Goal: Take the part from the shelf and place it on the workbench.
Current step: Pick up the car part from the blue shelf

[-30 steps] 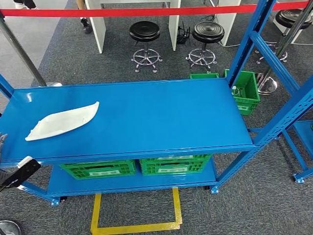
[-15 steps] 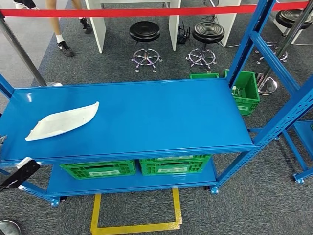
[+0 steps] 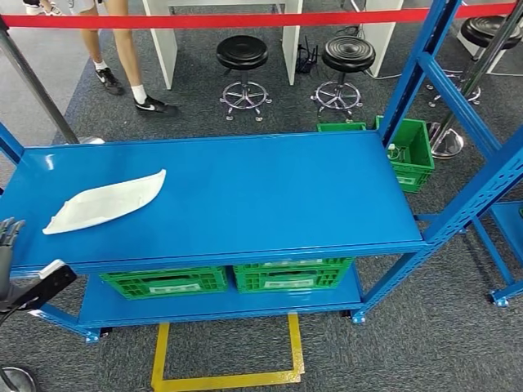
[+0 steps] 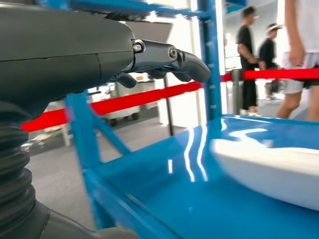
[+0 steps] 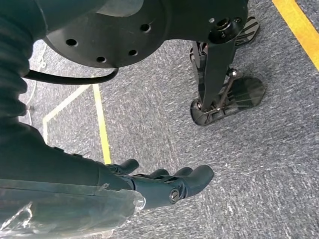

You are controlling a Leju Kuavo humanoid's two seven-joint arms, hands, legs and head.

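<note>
White part (image 3: 105,202) lay on the blue shelf (image 3: 247,196), near its left end. Left hand (image 3: 7,237) empty, fingers apart, beside that end, seemingly not touching. Right hand (image 5: 165,181) hung empty, fingers extended.

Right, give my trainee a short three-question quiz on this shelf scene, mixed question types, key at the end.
1. True or false: the white part lies on the top shelf.
2. Which hand is raised by the shelf's edge? A) left hand B) right hand
3. Fill in: the crates under the top shelf are ____ in colour.

Key: 1 true. 2 A; the right hand hangs open above the carpet. 3 green.
</note>
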